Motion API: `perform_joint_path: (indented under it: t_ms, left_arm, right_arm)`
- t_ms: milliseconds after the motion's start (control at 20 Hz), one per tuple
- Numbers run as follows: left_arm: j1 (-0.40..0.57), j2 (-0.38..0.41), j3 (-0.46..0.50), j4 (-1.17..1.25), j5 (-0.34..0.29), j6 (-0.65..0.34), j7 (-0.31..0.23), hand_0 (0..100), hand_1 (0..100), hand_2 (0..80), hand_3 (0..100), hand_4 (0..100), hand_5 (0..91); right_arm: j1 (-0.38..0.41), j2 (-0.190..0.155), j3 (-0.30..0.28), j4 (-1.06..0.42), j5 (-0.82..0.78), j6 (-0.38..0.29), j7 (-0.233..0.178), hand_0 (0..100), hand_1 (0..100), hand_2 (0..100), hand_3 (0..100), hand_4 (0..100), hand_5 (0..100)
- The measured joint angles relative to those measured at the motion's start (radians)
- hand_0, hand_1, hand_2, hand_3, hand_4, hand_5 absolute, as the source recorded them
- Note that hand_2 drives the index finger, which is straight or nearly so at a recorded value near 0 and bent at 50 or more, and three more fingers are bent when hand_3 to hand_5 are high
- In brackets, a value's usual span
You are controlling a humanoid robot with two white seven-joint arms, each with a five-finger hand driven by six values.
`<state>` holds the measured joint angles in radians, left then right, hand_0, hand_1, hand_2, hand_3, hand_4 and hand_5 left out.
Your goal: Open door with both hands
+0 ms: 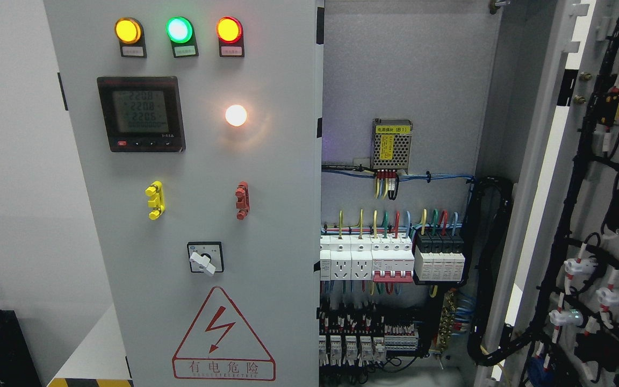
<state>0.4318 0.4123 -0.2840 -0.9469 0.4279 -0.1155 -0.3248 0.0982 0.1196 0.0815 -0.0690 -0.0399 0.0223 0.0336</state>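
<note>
Two doors belong to this electrical cabinet, and neither robot hand appears anywhere in the head view, so whether the fingers are spread, curled or gripping cannot be told. Left door stands shut and fills the centre-left of the picture, its long axis vertical, its free edge running down just left of the exposed interior. It carries three lamps in yellow, green and red, a meter, a glowing white lamp, a yellow handle, a red handle, a rotary switch and a warning triangle. Right door is already swung wide, seen from its inner face at the far right, with black cable looms and lamp backs fixed to it. Between the two doors the interior shows a power supply above rows of breakers. Judgement: the task appears half done, with the left door remaining. Its free edge lies near the picture's middle, so either arm could reach it on entering from below; the left arm would meet the door face first, the right arm the free edge and the open gap. Nearness cannot be settled with both arms out of sight. Live wiring beside that edge is a hazard.
</note>
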Motion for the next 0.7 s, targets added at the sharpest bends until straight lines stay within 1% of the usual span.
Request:
perform_joint_path:
  t_ms: [150,301,451,551,701]
  left_arm:
    - [-0.09,-0.048,-0.018,0.153,-0.022,-0.002,-0.002,12,39,0.0,0,0,0.0]
    - [-0.148,-0.106,-0.032,0.286,-0.044,-0.002,-0.006,12,39,0.0,0,0,0.0]
    - [-0.202,-0.17,-0.042,0.413,-0.058,-0.003,0.003,12,39,0.0,0,0,0.0]
    - [-0.237,-0.21,-0.046,0.498,-0.067,-0.003,0.018,12,39,0.0,0,0,0.0]
    - [-0.279,-0.259,-0.048,0.606,-0.082,-0.003,0.054,12,39,0.0,0,0,0.0]
  right_arm:
    - [0.0,0.0,0.0,0.0,0.0,0.0,0.0,12,39,0,0,0,0]
    - [0.0,0.0,0.0,0.0,0.0,0.0,0.0,12,39,0,0,0,0]
    - [0.0,0.0,0.0,0.0,0.0,0.0,0.0,12,39,0,0,0,0]
    - [0.0,0.0,0.0,0.0,0.0,0.0,0.0,12,39,0,0,0,0]
    - [0.0,0.0,0.0,0.0,0.0,0.0,0.0,12,39,0,0,0,0]
